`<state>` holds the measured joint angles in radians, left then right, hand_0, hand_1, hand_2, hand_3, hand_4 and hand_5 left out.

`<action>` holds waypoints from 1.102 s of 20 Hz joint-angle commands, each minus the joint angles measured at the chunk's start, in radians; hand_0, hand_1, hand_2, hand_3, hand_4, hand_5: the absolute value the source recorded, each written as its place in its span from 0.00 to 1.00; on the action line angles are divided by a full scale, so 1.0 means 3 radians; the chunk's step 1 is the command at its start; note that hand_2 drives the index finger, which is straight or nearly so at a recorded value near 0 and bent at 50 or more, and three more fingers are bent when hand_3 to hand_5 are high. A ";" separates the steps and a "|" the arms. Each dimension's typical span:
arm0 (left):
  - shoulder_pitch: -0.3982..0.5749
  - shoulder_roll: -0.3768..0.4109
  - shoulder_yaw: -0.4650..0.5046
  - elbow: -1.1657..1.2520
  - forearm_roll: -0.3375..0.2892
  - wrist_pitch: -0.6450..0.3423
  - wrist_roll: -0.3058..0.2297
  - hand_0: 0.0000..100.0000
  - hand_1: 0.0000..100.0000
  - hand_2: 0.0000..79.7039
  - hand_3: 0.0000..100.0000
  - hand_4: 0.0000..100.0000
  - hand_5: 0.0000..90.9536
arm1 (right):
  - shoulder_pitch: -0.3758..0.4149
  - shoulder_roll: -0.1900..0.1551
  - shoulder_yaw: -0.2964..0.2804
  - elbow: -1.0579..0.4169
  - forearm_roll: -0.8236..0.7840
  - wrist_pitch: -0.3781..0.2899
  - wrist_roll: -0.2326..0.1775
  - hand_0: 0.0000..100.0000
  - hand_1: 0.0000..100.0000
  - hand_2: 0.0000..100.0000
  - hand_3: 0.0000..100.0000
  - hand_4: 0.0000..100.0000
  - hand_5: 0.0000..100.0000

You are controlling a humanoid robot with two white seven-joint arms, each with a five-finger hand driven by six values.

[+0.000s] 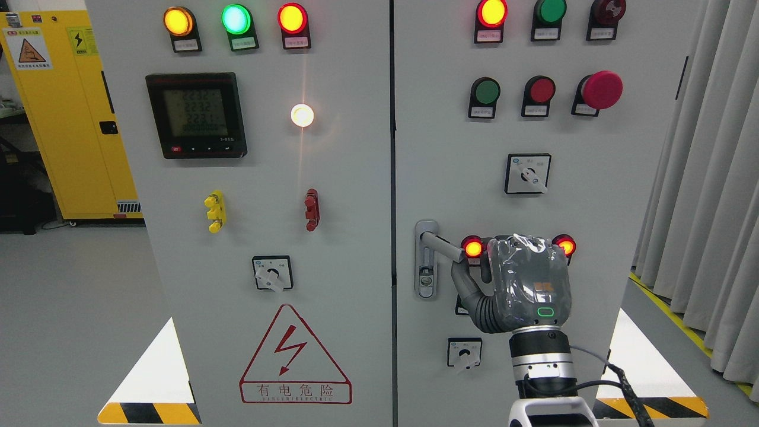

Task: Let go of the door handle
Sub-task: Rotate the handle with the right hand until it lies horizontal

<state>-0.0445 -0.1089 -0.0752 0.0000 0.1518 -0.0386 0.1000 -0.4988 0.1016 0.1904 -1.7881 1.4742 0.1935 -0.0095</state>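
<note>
- One right hand (pixel 522 284), arm rising from bottom edge right of centre; back toward camera, thumb beside the lever tip, whether gripping cannot be told.
- One door handle (pixel 442 244) on right cabinet door (pixel 593 178), near its left edge, lever slanting toward the hand.
- Four rotary switches, six lamps along the top, three push buttons.
- One meter (pixel 196 115) on left door.
- Open floor (pixel 65 308) left; curtain (pixel 711 207) close right.
</note>
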 commanded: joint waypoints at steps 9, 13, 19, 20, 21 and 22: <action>0.0000 0.0000 0.0000 -0.0041 0.0000 0.0001 -0.0001 0.12 0.56 0.00 0.00 0.00 0.00 | -0.0045 -0.0001 -0.0011 0.0014 0.0000 -0.0001 0.0006 0.60 0.38 0.91 1.00 1.00 1.00; 0.0000 0.0000 0.0000 -0.0041 0.0000 0.0001 -0.0001 0.12 0.56 0.00 0.00 0.00 0.00 | -0.0020 -0.0001 -0.0006 0.0014 0.0000 -0.0001 0.0006 0.60 0.38 0.91 1.00 1.00 1.00; 0.0000 0.0000 0.0000 -0.0041 0.0000 0.0001 -0.0001 0.12 0.56 0.00 0.00 0.00 0.00 | 0.0062 0.0004 0.0005 -0.0007 -0.0020 -0.0001 -0.0009 0.59 0.38 0.91 1.00 1.00 1.00; 0.0000 0.0000 0.0000 -0.0041 0.0000 0.0001 -0.0001 0.12 0.56 0.00 0.00 0.00 0.00 | 0.0083 0.0004 0.0005 -0.0007 -0.0021 -0.0001 -0.0009 0.59 0.38 0.91 1.00 1.00 1.00; 0.0000 0.0000 0.0000 -0.0041 0.0000 0.0001 -0.0001 0.12 0.56 0.00 0.00 0.00 0.00 | 0.0098 -0.0001 0.0010 -0.0012 -0.0021 -0.0001 -0.0014 0.59 0.38 0.91 1.00 1.00 1.00; 0.0000 0.0000 0.0000 -0.0041 0.0000 0.0001 -0.0001 0.12 0.56 0.00 0.00 0.00 0.00 | 0.0108 0.0004 0.0010 -0.0012 -0.0021 -0.0006 -0.0024 0.59 0.38 0.91 1.00 1.00 1.00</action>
<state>-0.0445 -0.1089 -0.0752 0.0000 0.1518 -0.0386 0.1000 -0.4867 0.1017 0.1896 -1.7874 1.4714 0.1935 -0.0055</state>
